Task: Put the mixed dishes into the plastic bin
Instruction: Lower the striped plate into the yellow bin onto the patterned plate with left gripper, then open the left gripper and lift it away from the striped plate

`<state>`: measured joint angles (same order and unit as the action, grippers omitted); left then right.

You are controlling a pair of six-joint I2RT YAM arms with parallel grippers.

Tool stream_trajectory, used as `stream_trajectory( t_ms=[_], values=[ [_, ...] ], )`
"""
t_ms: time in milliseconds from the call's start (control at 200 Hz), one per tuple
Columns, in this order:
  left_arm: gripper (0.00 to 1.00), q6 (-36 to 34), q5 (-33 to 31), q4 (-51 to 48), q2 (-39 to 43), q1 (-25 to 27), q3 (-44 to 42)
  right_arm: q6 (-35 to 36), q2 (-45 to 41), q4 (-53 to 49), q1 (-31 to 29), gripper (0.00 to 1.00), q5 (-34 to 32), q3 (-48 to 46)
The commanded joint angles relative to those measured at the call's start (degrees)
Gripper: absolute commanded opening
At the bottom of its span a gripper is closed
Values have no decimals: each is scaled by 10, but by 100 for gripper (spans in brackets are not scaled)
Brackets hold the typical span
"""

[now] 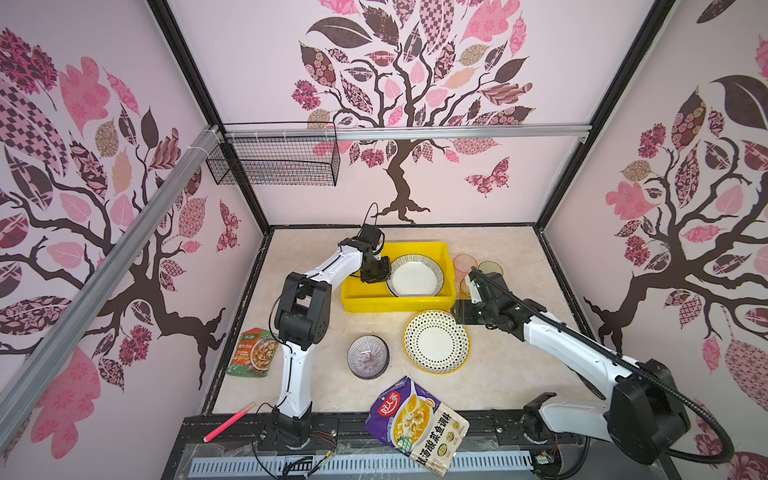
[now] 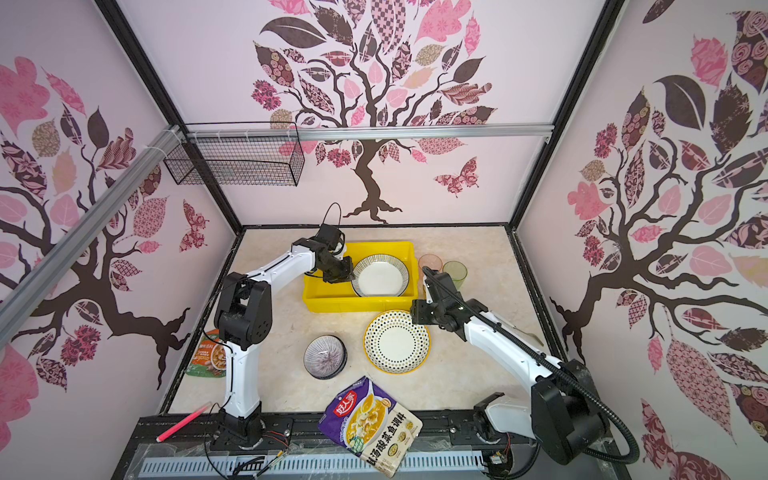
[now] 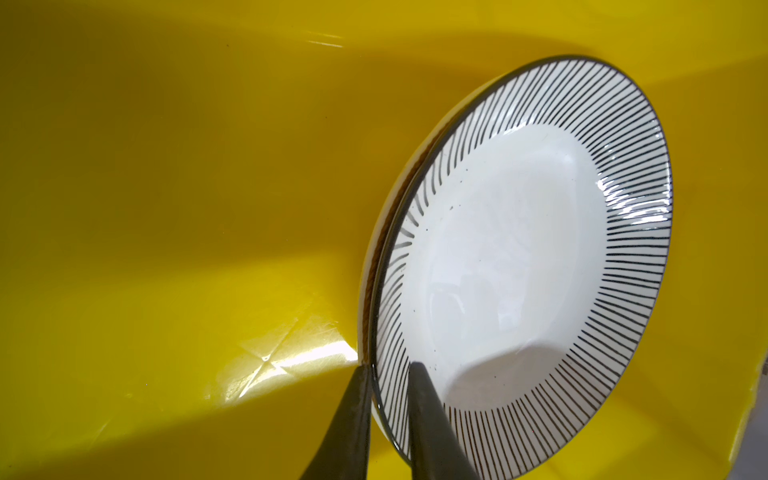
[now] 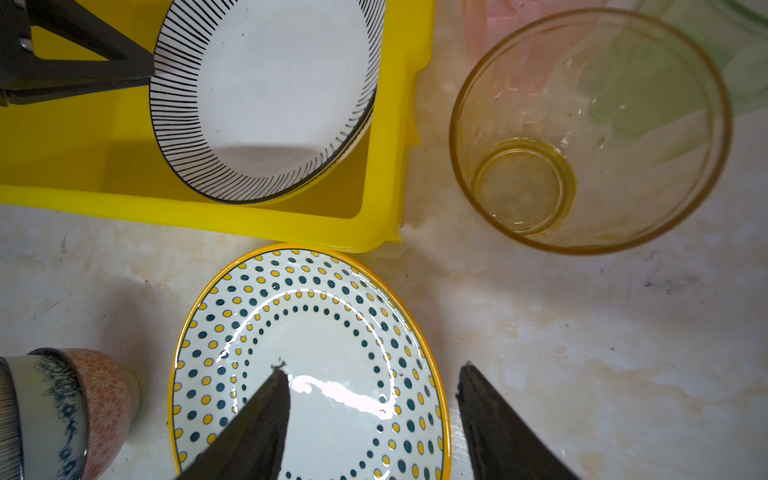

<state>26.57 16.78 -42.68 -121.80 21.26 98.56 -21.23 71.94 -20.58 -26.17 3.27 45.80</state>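
We are on the step of putting the striped plate point(image 1: 415, 276) down in the bin point(image 1: 399, 306). It is inside, leaning, not flat, in the right half of the bin. The left gripper point(image 3: 388, 370) has one finger on each side of the plate's rim, close together. We cannot tell if it pinches the rim or just sits loose. Next we think it must open wide and lift out without knocking the plate. The right gripper point(image 4: 372, 370) is wide apart and holds nothing. One finger hangs over the dotted plate point(image 4: 332, 332), one past its rim. That plate, the bowls point(image 1: 368, 356) and the cups point(image 1: 464, 264) wait on the table point(image 1: 519, 374).
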Motion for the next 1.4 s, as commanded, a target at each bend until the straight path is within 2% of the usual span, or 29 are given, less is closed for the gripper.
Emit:
stream_trajectory(
  t_ms=[0,865,1391],
  values=[
    [20,-8,5,4,1,4,10,-5,11,-13,0,67,4,18],
    [23,-41,-8,-19,-3,8,51,-6,6,-35,0,68,5,11],
    [27,-60,-40,-35,89,8,13,-26,-34,-46,0,68,-2,-9]
  ],
)
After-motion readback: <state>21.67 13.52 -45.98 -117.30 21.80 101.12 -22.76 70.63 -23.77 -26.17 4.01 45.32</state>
